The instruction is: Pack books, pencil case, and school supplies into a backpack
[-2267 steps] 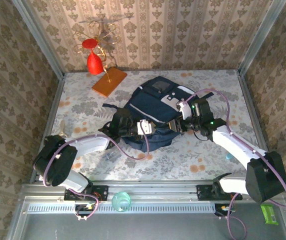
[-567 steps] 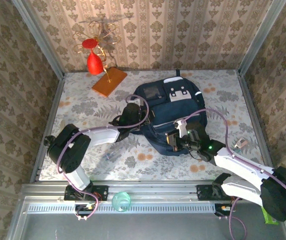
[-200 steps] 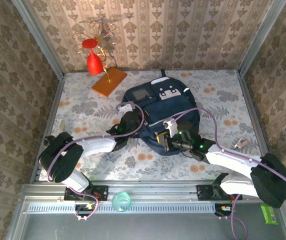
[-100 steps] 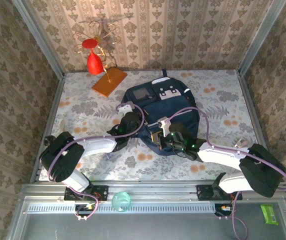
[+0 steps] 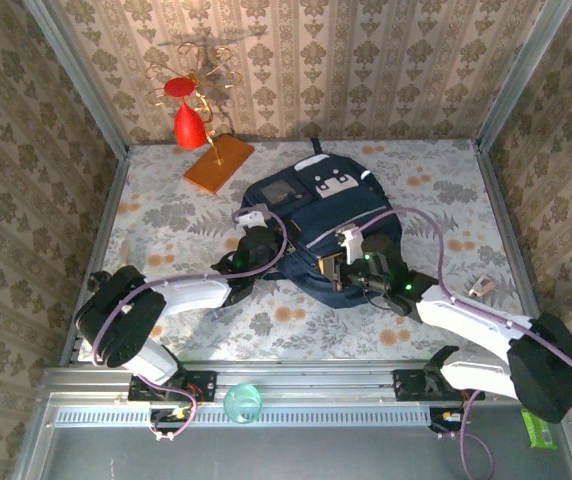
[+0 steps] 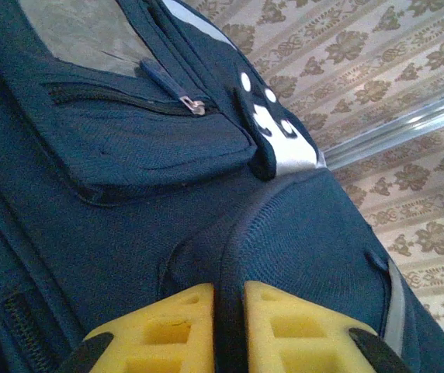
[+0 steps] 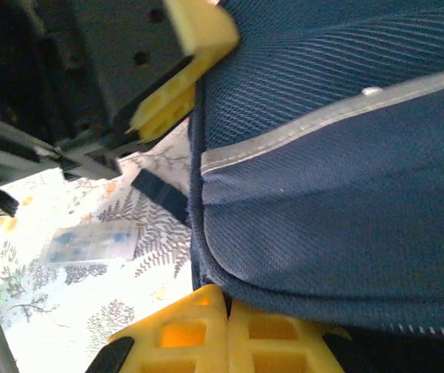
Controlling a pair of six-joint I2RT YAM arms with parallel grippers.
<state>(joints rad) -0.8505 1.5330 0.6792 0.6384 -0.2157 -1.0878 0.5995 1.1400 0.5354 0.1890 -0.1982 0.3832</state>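
A navy backpack (image 5: 311,205) lay flat at the middle of a floral-patterned table (image 5: 156,215), with both arms at its near edge. The left gripper (image 6: 228,322) pinched a raised ridge of the bag's fabric between its yellow jaws. The right gripper (image 7: 227,336) had its jaws pressed together, tips against the bag's lower edge.

The navy backpack (image 5: 316,215) lies front-up (grey patch toward the far edge) midway across the table (image 5: 156,220); a clear supply case (image 7: 90,245) lies near it.
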